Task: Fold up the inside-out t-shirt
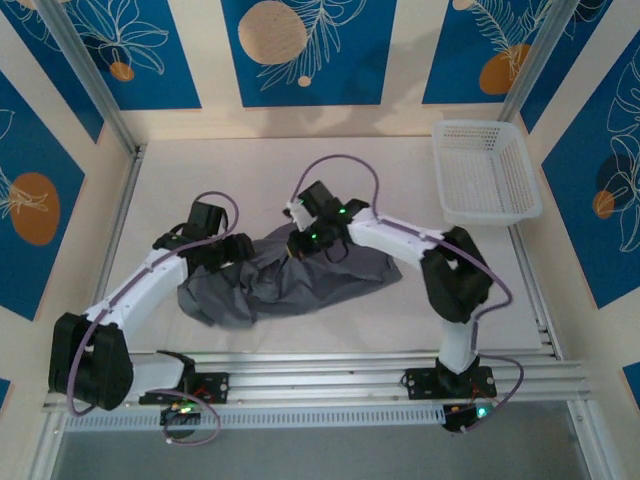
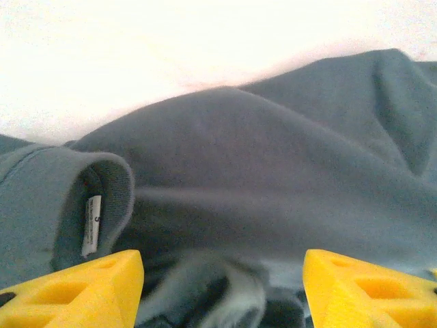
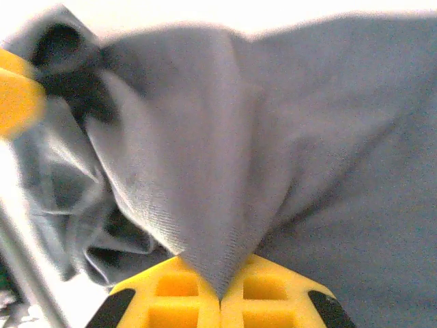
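**Shirt being pinched at mid-table**

A pale table (image 1: 400, 165) is being enclosed by cream walls carrying blue leaf-printed panels (image 1: 300, 50). The t-shirt (image 1: 290, 280) is lying crumpled in the middle of the table, between the two arms.

A raised fold of the shirt's far edge is being pinched by the right gripper (image 3: 220, 290), its yellow fingers pressed together on the cloth. The left gripper (image 2: 222, 294) is being held spread wide over the shirt's left part, with a collar and its white label (image 2: 92, 225) just to the left; whether cloth is being touched cannot be told.

A white basket (image 1: 485, 175) is sitting in the far right corner, well apart from the shirt. Bare table is showing on the far side and to the right.
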Available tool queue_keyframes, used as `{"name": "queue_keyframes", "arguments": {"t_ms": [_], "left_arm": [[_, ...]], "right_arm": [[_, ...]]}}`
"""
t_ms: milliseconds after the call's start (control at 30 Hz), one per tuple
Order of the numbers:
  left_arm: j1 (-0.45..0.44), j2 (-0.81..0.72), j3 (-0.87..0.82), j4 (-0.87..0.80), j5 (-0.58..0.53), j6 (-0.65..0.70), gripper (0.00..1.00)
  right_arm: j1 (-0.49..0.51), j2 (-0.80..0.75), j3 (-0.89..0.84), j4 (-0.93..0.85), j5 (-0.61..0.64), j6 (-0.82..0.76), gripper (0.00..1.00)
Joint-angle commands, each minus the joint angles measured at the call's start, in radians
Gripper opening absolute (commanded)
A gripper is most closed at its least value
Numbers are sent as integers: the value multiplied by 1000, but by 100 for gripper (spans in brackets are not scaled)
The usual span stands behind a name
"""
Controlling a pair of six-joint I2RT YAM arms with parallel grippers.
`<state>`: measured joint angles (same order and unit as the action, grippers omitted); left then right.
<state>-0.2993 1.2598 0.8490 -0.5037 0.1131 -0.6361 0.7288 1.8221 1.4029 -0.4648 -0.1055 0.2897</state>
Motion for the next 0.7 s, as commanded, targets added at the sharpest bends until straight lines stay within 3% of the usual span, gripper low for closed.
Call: {"name": "queue_keyframes", "arguments": {"t_ms": [0,167,333,500,567,600,667], "left_arm": [[7,-15,-33,78,134,65,63],[6,6,-66,177,266,84,64],[-13,78,-69,306,505,89,66],[-27,156,-60,259,502,69,79],[-32,188,-57,237,478,73,77],[-33,198,-54,228,465,73,62],[-32,199,-40,210,441,68,0]], "right_arm": [[-49,-118,-53,54,-126,84,0],[-113,-181,-121,164,-260,185,0],[-111,-148,-94,143,-268,190,0],[-122,-145,-88,131,-225,225,0],[-133,-148,-88,132,-224,244,0],[-140,-153,-90,132,-223,255,0],[-162,-165,-106,132,-207,282,0]]}}
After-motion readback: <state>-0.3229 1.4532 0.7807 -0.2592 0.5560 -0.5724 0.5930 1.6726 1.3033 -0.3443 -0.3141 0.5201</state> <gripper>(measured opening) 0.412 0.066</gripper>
